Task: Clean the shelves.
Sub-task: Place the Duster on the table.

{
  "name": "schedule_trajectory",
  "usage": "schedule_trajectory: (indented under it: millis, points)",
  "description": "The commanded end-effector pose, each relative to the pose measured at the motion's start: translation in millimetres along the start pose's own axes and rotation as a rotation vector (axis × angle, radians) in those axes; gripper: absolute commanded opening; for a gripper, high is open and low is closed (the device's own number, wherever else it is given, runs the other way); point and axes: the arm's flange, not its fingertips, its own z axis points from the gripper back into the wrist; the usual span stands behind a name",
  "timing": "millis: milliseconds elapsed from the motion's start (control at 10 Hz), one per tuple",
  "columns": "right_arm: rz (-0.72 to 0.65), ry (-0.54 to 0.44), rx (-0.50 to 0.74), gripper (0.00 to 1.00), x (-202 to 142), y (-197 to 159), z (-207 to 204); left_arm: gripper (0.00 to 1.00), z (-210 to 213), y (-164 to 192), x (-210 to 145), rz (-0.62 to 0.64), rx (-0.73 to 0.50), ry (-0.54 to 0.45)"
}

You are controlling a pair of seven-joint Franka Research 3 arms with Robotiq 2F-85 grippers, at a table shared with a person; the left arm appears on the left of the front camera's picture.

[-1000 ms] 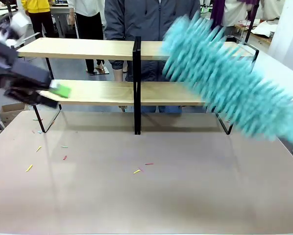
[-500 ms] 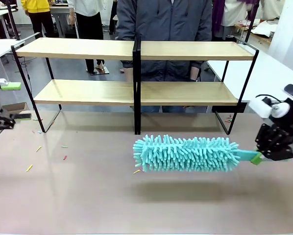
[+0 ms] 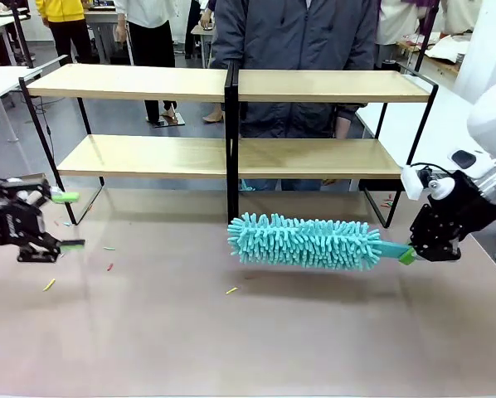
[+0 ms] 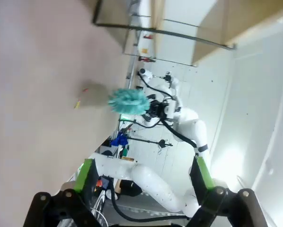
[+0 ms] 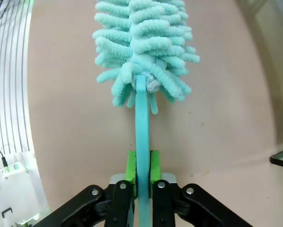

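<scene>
The shelves (image 3: pixel 132 83) stand across the far half of the brown tabletop, two pale boards on a black frame, both boards bare. My right gripper (image 3: pixel 410 255) is shut on the flat handle of a teal fluffy duster (image 3: pixel 302 242), which lies level just above the table in front of the rack's right half. The right wrist view shows the handle pinched between the green pads of the right gripper (image 5: pixel 141 172), with the duster (image 5: pixel 144 42) head pointing away. At the table's left edge my left gripper (image 3: pixel 68 220) is open and holds nothing. In its own view the left gripper (image 4: pixel 145 175) faces the duster (image 4: pixel 128 101).
A person in a dark jacket (image 3: pixel 294 33) stands close behind the shelves. Small coloured scraps (image 3: pixel 231 290) lie scattered on the tabletop, more at the left (image 3: pixel 49 284). A white table (image 3: pixel 464 124) borders the right side.
The duster swung down from the upper shelf's right end to low over the table. My left gripper drew away from the lower shelf, out to the left, then came back in lower down.
</scene>
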Motion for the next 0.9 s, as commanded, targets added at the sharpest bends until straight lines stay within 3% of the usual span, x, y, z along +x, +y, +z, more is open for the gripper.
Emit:
schedule_trajectory:
  millis: [0, 100, 300, 400, 600, 700, 800]
  points:
    - [0.030, -0.012, -0.005, 0.12, -14.3, 28.3, -16.8, 1.00, 6.2, -17.1, -6.5, -0.043, -0.050, -0.017]
    - [0.017, 0.005, 0.001, 0.12, -17.9, 27.2, -16.6, 1.00, 6.2, -17.1, -6.5, -0.043, -0.050, -0.017]
    - [-0.042, -0.002, -0.012, 0.72, -35.6, 18.5, 3.5, 1.00, 6.2, -17.1, -6.5, -0.043, -0.050, -0.017]
    - [-0.073, -0.062, -0.044, 1.00, -48.3, 14.7, 27.3, 1.00, 6.2, -17.1, -6.5, -0.043, -0.050, -0.017]
    - [-0.215, -0.279, 0.003, 1.00, -74.7, 25.8, 79.9, 1.00, 6.2, -17.1, -6.5, -0.043, -0.050, -0.017]
    - [-0.437, -0.562, 0.198, 0.95, -80.6, 51.5, 103.8, 1.00, 6.2, -17.1, -6.5, -0.043, -0.050, -0.017]
    - [-0.641, -0.769, 0.577, 1.00, -80.8, 81.9, 107.8, 1.00, 6.2, -17.1, -6.5, -0.043, -0.050, -0.017]
